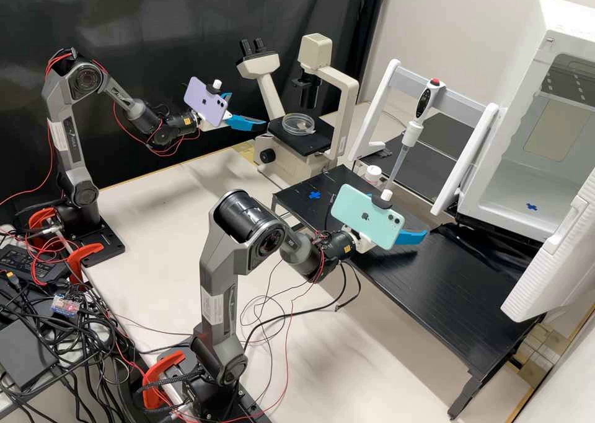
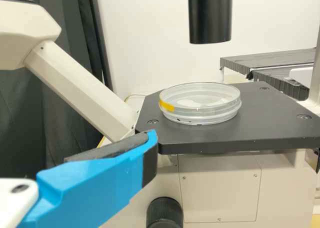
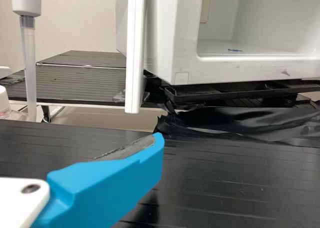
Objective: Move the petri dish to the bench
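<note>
Left gripper (image 1: 250, 109): fingers apart, nothing between them. Dish (image 2: 200, 108) sits just ahead of it, flat on the black stage (image 2: 260, 130), lidded, with yellow tape (image 2: 167, 106) on its side. Lens tube (image 2: 210, 15) hangs above the stage, beyond the gripper. Farther out, on the robot's right, is the black bench (image 1: 434, 274), with a blue cross (image 1: 315, 195) on top; right gripper (image 1: 408, 215) is over it, fingers apart, holding nothing.

Step in hand, as judged: approach for the pick; transfer still to do. Fingertips should clear the stage edge, then go in level, one each side of the dish. Grip low enough to take the base; a high grip may lift the lid alone. Squeeze gently: smooth, shallow wall, likely to slip or tilt. Lift slightly, withdraw under the lens tube, then carry level. The cross is probably a fair set-down mark.
</note>
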Controlling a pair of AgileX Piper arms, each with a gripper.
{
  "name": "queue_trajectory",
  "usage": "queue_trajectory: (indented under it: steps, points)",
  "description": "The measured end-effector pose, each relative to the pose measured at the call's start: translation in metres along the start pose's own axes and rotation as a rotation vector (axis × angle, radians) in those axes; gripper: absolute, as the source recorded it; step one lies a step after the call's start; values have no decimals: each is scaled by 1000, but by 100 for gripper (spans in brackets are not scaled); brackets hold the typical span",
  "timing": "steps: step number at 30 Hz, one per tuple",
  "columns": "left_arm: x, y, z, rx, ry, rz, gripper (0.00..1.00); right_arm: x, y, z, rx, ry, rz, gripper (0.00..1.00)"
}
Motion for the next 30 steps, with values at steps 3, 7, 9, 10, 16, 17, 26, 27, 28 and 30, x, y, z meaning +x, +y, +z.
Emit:
queue_trajectory:
  steps: [3, 7, 9, 10, 16, 17, 26, 27, 28, 30]
  points:
    - [0, 0, 0, 0, 0, 0, 100, 0, 0, 0, 0, 0, 0, 100]
    - [0, 0, 0, 0, 0, 0, 100, 0, 0, 0, 0, 0, 0, 100]
    - [0, 0, 0, 0, 0, 0, 100, -1, -1, -1, 3, 2, 0, 100]
    - [0, 0, 0, 0, 0, 0, 100, -3, -2, -2, 8, 1, -2, 100]
    - [0, 0, 0, 0, 0, 0, 100, -13, -9, -22, 26, 61, -3, 100]
    - [0, 0, 0, 0, 0, 0, 100, -15, -12, -28, 33, 81, -8, 100]
    - [0, 0, 0, 0, 0, 0, 100, -34, -50, -93, -39, 303, -108, 100]
    - [0, 0, 0, 0, 0, 0, 100, -37, -56, -106, -54, 342, -120, 100]
    - [0, 0, 0, 0, 0, 0, 100, -38, -60, -115, -72, 369, -121, 100]
    - [0, 0, 0, 0, 0, 0, 100, -41, -68, -135, -103, 432, -129, 100]
